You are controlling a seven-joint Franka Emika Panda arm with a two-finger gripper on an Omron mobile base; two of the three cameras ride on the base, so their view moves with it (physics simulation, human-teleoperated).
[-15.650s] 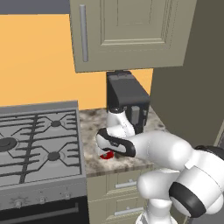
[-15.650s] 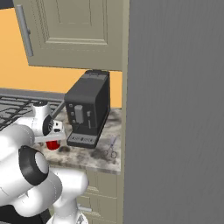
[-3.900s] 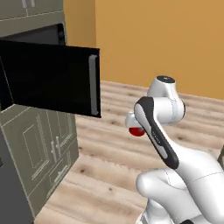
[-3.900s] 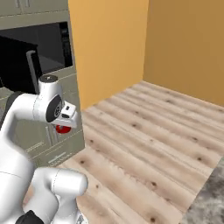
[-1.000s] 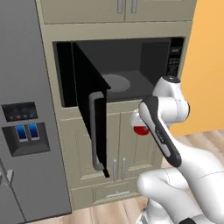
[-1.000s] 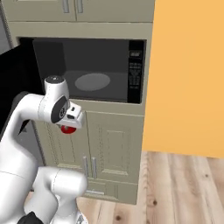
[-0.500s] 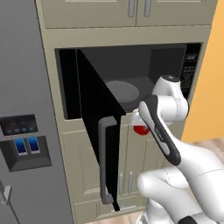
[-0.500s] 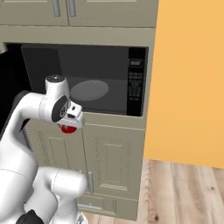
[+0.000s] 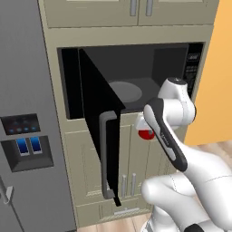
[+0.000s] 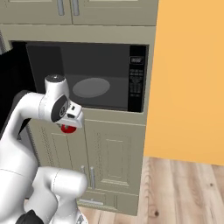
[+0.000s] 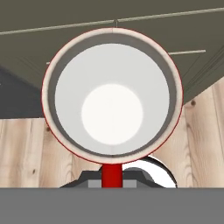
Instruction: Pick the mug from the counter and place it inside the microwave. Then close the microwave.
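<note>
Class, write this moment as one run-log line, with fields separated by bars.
phase: carrying to microwave | gripper: shut on mug | mug: below the opening, not yet inside | microwave: door open, turntable bare

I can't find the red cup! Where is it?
The mug hangs in the gripper, just below the open microwave, in front of the beige cabinet doors.

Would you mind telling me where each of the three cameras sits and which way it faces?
Left base view: behind the arm's left, facing the open microwave and fridge; arm at lower right, holding the mug.
Right base view: behind the arm's right, facing the microwave and orange wall; arm at lower left.
Hand view: on the hand, looking down into the mug above the wood floor.
Both base views share microwave, turntable and mug.
</note>
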